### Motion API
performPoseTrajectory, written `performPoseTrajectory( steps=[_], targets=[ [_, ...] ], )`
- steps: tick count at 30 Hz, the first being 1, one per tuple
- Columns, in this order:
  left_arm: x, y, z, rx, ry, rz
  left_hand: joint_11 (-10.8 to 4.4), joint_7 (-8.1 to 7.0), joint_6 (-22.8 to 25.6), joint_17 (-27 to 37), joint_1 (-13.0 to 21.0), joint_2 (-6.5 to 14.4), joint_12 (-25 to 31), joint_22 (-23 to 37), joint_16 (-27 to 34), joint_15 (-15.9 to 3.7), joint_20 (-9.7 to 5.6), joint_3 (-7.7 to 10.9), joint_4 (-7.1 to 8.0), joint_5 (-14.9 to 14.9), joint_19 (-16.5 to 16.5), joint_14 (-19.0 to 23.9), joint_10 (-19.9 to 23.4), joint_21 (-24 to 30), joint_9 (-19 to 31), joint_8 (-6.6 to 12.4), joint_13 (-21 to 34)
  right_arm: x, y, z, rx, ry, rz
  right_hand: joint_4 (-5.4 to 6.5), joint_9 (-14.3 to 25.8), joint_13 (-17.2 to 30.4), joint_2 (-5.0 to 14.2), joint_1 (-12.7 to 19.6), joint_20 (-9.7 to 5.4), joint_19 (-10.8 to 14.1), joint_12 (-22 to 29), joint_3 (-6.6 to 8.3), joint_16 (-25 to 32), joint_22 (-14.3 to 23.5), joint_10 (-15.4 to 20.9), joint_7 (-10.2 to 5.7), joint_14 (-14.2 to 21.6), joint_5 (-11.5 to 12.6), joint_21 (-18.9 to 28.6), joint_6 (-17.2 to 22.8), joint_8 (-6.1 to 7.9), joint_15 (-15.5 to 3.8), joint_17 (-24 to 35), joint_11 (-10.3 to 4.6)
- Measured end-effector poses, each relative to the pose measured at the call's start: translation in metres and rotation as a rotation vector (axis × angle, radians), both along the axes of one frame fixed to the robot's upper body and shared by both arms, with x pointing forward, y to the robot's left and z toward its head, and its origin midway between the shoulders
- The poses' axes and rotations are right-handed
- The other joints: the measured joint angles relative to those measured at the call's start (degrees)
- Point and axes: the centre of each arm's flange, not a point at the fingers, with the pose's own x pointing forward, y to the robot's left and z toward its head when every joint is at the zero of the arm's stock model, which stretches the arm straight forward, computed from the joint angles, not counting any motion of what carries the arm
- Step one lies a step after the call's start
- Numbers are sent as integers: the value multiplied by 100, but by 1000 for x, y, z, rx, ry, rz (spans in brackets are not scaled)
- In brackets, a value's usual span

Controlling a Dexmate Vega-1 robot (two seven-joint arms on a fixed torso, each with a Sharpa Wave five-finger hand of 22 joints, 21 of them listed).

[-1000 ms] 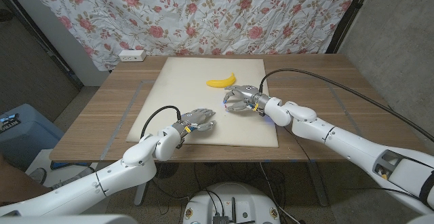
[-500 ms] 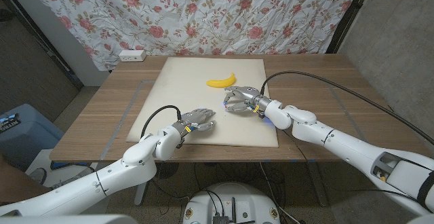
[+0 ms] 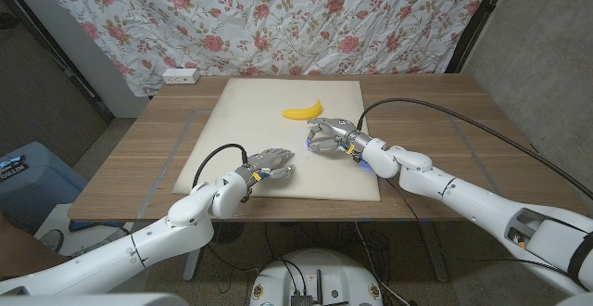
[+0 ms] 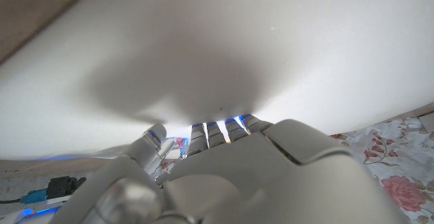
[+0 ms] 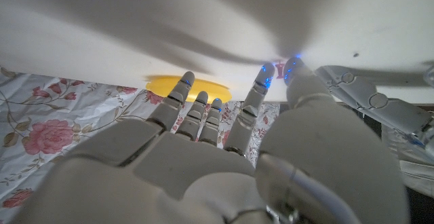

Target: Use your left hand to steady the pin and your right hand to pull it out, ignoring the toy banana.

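Note:
My right hand (image 3: 326,137) is on the white mat (image 3: 250,111) just in front of the yellow toy banana (image 3: 302,111), with its fingers bent down to the mat. In the right wrist view my right hand (image 5: 224,149) has its fingers spread, and the thumb tip and a fingertip (image 5: 266,75) come close together around a small red spot. I cannot tell whether that spot is the pin or whether it is gripped. The banana (image 5: 190,85) lies beyond the fingers. My left hand (image 3: 269,165) is stretched out on the mat's near part, apart from the right hand and holding nothing.
The mat covers the middle of the wooden table (image 3: 435,111). A white power strip (image 3: 180,75) lies at the far left corner. A black cable (image 3: 435,107) arcs over the table's right side. A flowered curtain (image 3: 306,19) hangs behind.
My right hand has closed slightly, staying in place over the mat. My left hand and the banana have not moved.

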Motion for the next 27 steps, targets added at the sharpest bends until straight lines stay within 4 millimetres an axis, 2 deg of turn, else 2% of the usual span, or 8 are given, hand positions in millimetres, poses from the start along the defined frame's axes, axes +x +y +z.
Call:
performPoseTrajectory(
  steps=[4, 6, 16, 22, 27],
  targets=[
    [0, 0, 0, 1, 1, 0, 0, 0, 0, -2, 9, 2, -3, -1, 0, 0, 0, 23, -23, 0, 0, 0, 0, -1, 0, 0, 0, 0, 1, 0, 6, -5, 5, 0, 1, 0, 29, 31, -20, 20, 0, 0, 7, 0, 21, -12, 0, 0, 0, 96, 61, 0, 5, -21],
    [0, 0, 0, 1, 1, -1, 0, 0, 0, -2, 9, 2, -4, 0, 0, 0, 0, 23, -23, -23, 0, 0, 0, -2, 0, -1, 1, 1, 1, 0, 8, -5, 7, 0, 1, 0, -58, 120, -21, 21, 0, 0, 7, 0, 31, 0, 0, 0, 0, 123, 83, 0, 5, -31],
    [-1, 0, -1, 1, 4, -1, 0, 0, 0, 1, 32, 25, 2, 4, -11, -1, 0, 46, -47, -24, -1, -1, -2, -8, 0, -5, 3, 2, 2, -2, 18, -2, 7, -17, 25, 1, 39, 216, -62, 62, 0, -16, 7, 0, 92, -22, 20, 0, 0, 290, 127, 21, 4, -93],
    [0, 0, -2, 1, 6, -4, 0, 1, 0, 1, 32, 25, 2, 4, -16, -1, 0, 46, -47, -23, -1, -1, -2, -22, 0, -9, 3, 3, 3, -3, 26, -3, 9, -17, 24, 1, 70, 247, -103, 103, 0, -16, 35, 0, 153, -11, 52, 0, 0, 400, 207, -10, 4, -154],
    [0, 0, -2, 1, 7, -5, 0, 1, -1, 1, 42, 14, 2, 4, -17, -1, 2, 70, -70, -46, 1, -1, -3, -23, -1, -16, 3, 3, 3, -3, 33, -3, 11, -17, 22, 1, 115, 292, -103, 102, 0, -16, 52, 0, 206, -23, 83, 0, 0, 473, 215, 21, 4, -145]
  ],
)
